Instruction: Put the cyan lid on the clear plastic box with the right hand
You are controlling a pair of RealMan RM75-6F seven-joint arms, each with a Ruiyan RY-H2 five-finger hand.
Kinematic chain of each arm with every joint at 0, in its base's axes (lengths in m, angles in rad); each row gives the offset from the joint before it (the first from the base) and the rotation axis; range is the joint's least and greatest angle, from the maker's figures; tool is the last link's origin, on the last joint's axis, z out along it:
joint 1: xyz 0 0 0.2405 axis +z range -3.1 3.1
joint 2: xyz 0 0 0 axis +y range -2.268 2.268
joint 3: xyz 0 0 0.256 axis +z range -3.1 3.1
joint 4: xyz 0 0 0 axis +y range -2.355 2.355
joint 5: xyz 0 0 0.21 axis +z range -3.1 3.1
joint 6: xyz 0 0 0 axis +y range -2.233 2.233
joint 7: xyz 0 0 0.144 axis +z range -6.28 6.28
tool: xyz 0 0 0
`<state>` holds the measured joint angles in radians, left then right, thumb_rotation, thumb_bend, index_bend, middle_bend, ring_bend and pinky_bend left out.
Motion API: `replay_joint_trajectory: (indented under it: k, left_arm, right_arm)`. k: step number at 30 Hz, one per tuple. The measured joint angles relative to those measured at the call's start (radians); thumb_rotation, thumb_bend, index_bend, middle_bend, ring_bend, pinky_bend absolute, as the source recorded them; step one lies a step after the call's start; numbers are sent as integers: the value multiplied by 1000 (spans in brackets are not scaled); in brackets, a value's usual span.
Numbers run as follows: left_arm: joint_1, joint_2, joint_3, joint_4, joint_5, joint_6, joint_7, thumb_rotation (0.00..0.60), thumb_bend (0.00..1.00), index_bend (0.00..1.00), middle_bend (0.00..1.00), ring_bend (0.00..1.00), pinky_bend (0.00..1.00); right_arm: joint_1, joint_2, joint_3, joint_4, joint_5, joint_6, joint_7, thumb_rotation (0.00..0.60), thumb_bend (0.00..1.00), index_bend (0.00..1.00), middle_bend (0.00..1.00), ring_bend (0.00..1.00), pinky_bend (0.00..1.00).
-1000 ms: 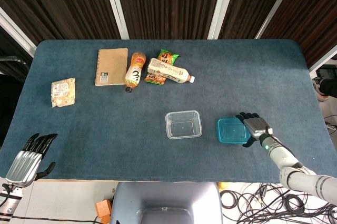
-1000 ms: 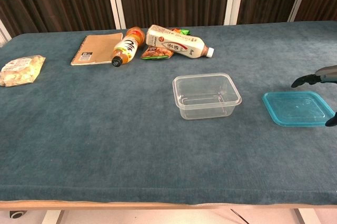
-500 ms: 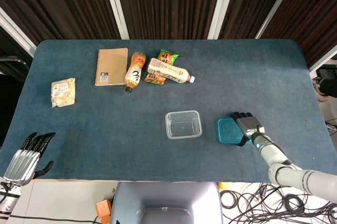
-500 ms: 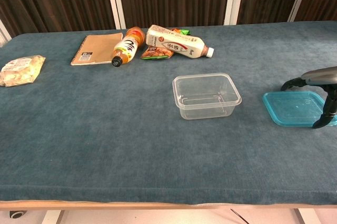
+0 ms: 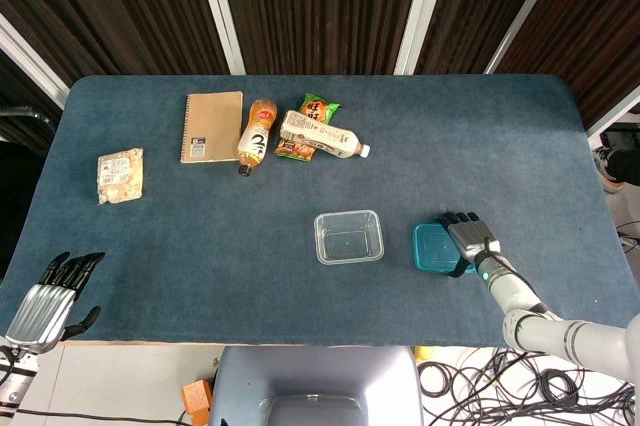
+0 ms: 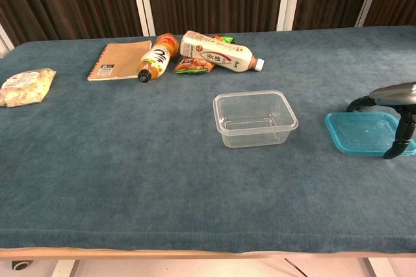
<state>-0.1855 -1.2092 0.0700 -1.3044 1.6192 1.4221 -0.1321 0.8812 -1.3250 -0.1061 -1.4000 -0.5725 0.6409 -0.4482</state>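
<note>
Toward the near right part of the desk (image 5: 150,246): cyan lid (image 5: 433,247), lying flat, well clear of the right edge and somewhat back from the near edge. Just left of it, apart by a strip of bare blue cloth: clear plastic box (image 5: 349,236), mouth up, near the middle of the desk, slightly nearer the front edge. Broad bare cloth around both, front and left of the box especially.

Lid roughly rectangular, rim upward; long axis hard to judge, seemingly left to right in the chest view (image 6: 365,133), sides about square with the desk edges. Box likewise, long side left to right.

Right hand (image 5: 468,240) over the lid's right part, fingers (image 6: 398,140) spread and curved down at the lid's far and near rims; whether gripping or merely touching, cannot tell.

Left hand (image 5: 52,291) off the near left corner, fingers apart, holding nothing.

Along the far left: notebook (image 5: 211,126), two bottles (image 5: 256,135), snack packet (image 5: 320,108); by the left edge, another bag (image 5: 120,175).
</note>
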Motion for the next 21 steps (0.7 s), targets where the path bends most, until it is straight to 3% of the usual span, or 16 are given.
replay_joint_trajectory:
  k: [4,10,15,21]
  left_arm:
    - [3,2,-3,0,-2,2,-1,600,322,0,123,145,92]
    - [3,2,-6,1,-5,-3,-1,600,322,0,123,145,93]
    - [5,2,-7,2,-5,-2,-2,600,322,0,123,145,92]
    - [11,1,-6,4,-2,7,-4,600,322,0,123,145,92]
  right_arm:
    - [-8,8,4,-10,-22,17,12,600,39,595,202,0,0]
    - [-27,12,19,-16,-60,52,37,600,38,637,242,43,2]
    - [-50,11,36,-18,-115,85,64,600,39,681,325,157,124]
    - [-84,12,65,-19,-203,112,130,600,39,689,365,199,136]
